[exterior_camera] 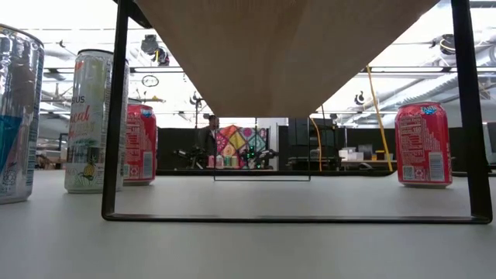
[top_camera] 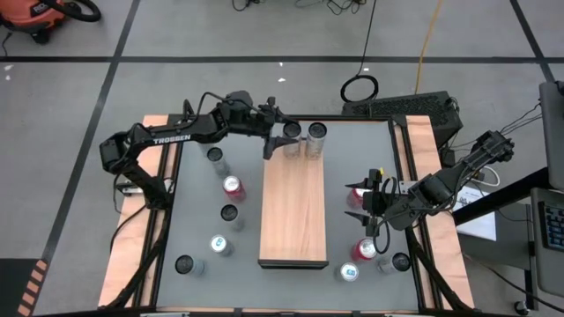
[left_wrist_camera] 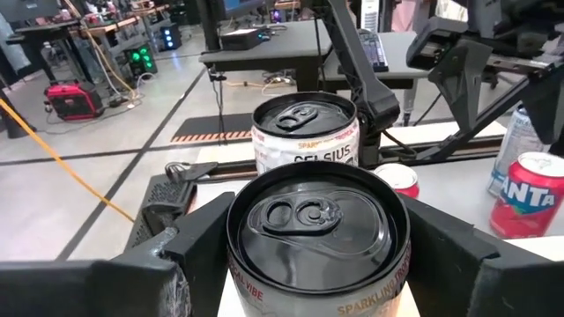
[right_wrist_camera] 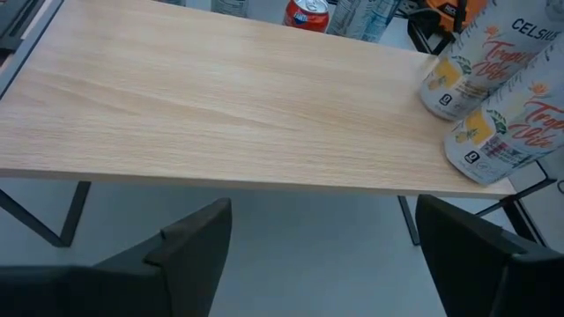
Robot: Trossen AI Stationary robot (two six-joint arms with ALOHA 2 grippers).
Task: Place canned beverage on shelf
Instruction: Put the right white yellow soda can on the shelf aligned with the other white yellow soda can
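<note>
The shelf (top_camera: pixel 293 198) is a long light-brown board on a thin dark frame in the middle of the table. Two pale Celsius cans stand upright on its far end. My left gripper (top_camera: pixel 280 139) is shut on the left can (top_camera: pixel 292 136), which also shows in the left wrist view (left_wrist_camera: pixel 317 229). The other can (top_camera: pixel 317 134) stands free right beside it, on its base (right_wrist_camera: pixel 507 132). My right gripper (top_camera: pixel 357 202) is open and empty by the shelf's right edge; the right wrist view (right_wrist_camera: pixel 322 255) shows it looking across the board. My left gripper holds the left can by two opposite sides of its upper wall (left_wrist_camera: pixel 242 282), pinched between the two fingers (left_wrist_camera: pixel 189 246), just under the rim. The fingers come from the table's left, slanting down. The can is upright, its base on the shelf's far end (right_wrist_camera: pixel 445 97).
Several loose cans stand on the grey tabletop left of the shelf, among them a red one (top_camera: pixel 233 186) and a silver one (top_camera: pixel 219 246). More stand at the near right, including a red one (top_camera: pixel 364 251). The shelf's middle and near part is bare board.
</note>
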